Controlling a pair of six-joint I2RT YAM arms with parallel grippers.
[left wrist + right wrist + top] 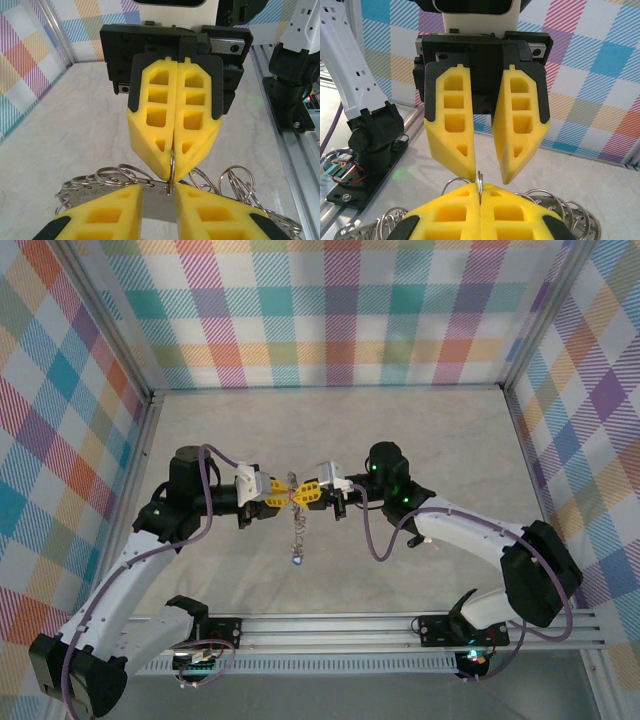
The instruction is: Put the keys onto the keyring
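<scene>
Right claw (480,192) shut on the keyring (480,178), held above the table (420,420). Left claw (487,176) part open, fingers astride that ring; grip cannot be told. Chain (298,532) hangs below.

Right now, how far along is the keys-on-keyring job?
Done: the shut right hand pinches the keyring edge-on, its chain trailing. In hand: the left hand has its fingers apart either side of the ring. Left: I can't make out a key on it, so threading both looks undone.
</scene>
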